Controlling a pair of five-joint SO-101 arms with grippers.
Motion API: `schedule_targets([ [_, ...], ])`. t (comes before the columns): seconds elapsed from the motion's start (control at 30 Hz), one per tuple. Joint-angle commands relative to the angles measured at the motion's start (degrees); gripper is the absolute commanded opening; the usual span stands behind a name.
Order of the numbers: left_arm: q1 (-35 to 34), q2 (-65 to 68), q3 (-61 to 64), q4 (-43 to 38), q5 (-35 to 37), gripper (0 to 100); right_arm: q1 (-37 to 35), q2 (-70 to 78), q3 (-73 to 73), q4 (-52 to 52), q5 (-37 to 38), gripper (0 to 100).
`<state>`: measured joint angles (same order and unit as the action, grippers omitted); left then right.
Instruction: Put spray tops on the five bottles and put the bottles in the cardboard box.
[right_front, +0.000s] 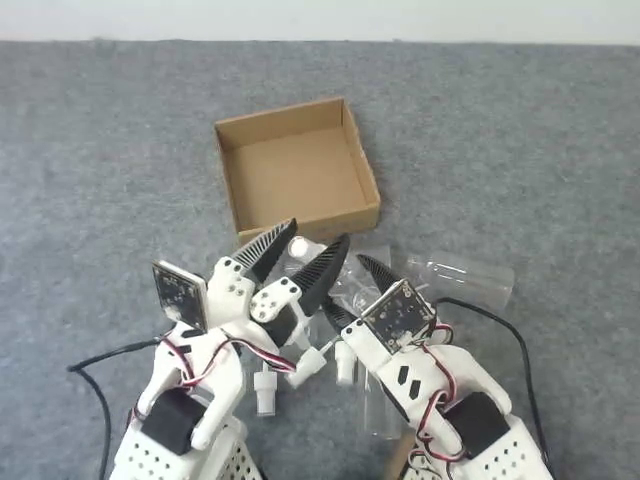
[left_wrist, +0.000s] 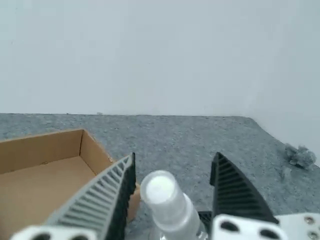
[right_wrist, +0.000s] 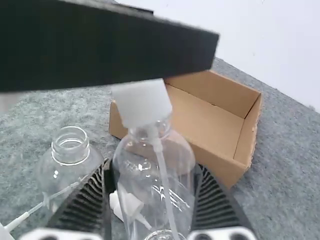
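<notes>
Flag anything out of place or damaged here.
Nothing damaged or spilled. Several clear plastic bottles lie on the grey carpet, and white spray tops lie scattered loose there too.

Work surface: a table covered with mottled grey, felt-like carpet (right_front: 100, 150) of coarse, slightly fuzzy nap. Beyond its far edge rises a plain white wall (left_wrist: 160, 50), which meets the carpet in a straight line. A small tuft of grey lint (left_wrist: 300, 154) lies on the carpet near one side edge. Lighting is even and diffuse, with only soft shadows.
</notes>
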<state>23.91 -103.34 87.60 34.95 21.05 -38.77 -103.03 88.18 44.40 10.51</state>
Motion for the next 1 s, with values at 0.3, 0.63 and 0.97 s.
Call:
schedule_targets([
  [0.3, 6.86, -1.05, -3.56, 4.84, -4.48, 22, -0.57, -1.01, -1.32, -1.19, -0.18, 0.6],
  [0.63, 6.68, -1.05, -6.81, 4.84, -4.13, 22, -0.57, -1.01, -1.23, -0.92, -0.18, 0.6],
  [0.97, -0.70, -1.05, -7.08, 2.55, -1.32, 22, -0.57, -1.01, -1.23, -0.75, -0.18, 0.6],
])
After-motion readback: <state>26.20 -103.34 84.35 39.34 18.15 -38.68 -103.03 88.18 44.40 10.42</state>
